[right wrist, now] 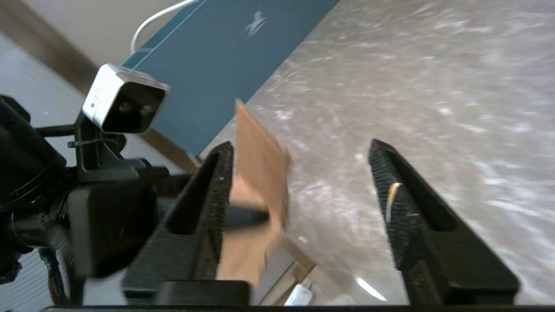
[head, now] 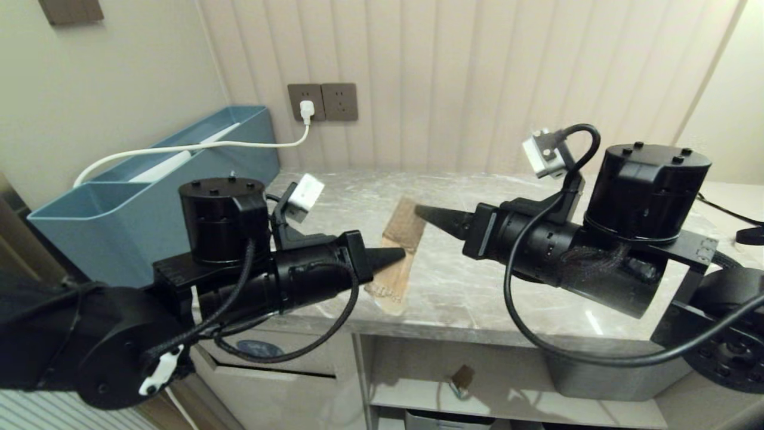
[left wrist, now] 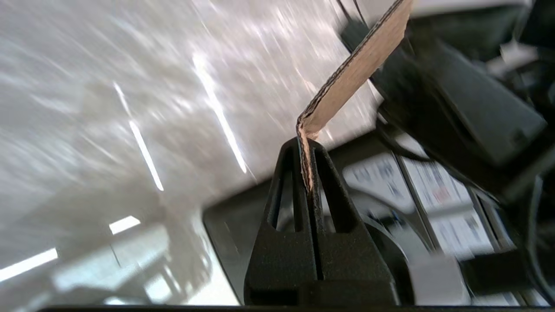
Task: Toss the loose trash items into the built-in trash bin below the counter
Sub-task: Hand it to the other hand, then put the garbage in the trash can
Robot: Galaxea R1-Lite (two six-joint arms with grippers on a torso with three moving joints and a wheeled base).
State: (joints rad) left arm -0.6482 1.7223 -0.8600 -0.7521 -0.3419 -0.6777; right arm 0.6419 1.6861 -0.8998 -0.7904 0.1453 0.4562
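Note:
A bent brown cardboard scrap [head: 399,280] hangs over the grey marble counter [head: 507,286] near its front edge. My left gripper [head: 395,257] is shut on the scrap's edge; in the left wrist view the scrap [left wrist: 355,73] sticks out from the closed tips [left wrist: 307,145]. My right gripper [head: 428,215] is just beyond the scrap's top, open [right wrist: 301,147], with the scrap [right wrist: 260,173] close beside one finger [right wrist: 217,182]. A tiny brown scrap [head: 462,376] lies on a shelf below the counter. The bin's beige front [head: 280,388] with a blue oval sticker [head: 256,348] shows under my left arm.
A blue-grey storage tub [head: 149,197] stands on the counter's left end against the wall. A white cable [head: 197,146] runs from a wall socket [head: 307,103] over it. A black cable [head: 734,215] lies at the counter's right end.

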